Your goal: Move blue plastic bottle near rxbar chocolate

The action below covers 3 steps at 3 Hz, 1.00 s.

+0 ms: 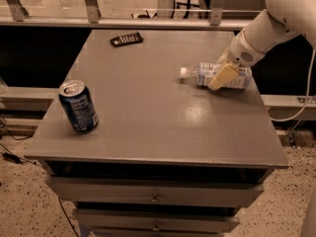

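The blue plastic bottle (201,73) lies on its side at the right of the grey table (148,117), with its white cap (183,72) pointing left. My gripper (218,79) comes down from the upper right and is closing across the bottle's middle. One cream finger (223,76) shows in front of the label; the other is hidden behind the bottle. The rxbar chocolate (126,39), a flat dark bar with pale marks, lies at the far left-centre of the table, well apart from the bottle.
A dark blue soda can (78,106) stands upright near the front left edge. A rail (123,22) runs behind the table. Drawers (155,197) sit below the tabletop. A cable (301,107) hangs at the right.
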### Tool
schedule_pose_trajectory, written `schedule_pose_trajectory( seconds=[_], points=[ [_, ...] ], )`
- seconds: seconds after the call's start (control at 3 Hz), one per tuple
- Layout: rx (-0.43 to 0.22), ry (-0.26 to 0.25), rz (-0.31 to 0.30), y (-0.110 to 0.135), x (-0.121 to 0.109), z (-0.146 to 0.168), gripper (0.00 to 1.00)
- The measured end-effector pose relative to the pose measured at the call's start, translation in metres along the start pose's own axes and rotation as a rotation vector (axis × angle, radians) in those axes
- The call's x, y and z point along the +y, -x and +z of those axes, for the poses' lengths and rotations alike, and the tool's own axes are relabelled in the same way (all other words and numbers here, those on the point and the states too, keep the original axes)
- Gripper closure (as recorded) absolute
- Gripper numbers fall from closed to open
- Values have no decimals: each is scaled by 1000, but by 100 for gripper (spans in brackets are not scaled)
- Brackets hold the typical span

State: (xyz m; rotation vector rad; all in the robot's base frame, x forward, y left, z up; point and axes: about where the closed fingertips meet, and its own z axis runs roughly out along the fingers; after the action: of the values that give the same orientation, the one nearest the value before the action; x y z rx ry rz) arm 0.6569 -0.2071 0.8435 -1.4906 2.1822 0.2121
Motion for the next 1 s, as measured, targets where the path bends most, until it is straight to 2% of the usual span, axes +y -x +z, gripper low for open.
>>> schedule_pose_trajectory(
  seconds=[0.33, 0.67, 1.0],
  points=[
    [-15, -31, -9, 20, -6, -17, 72],
    [-47, -100, 18, 27, -26, -47, 95],
    [-52, -108, 16, 30, -28, -49, 100]
  ],
)
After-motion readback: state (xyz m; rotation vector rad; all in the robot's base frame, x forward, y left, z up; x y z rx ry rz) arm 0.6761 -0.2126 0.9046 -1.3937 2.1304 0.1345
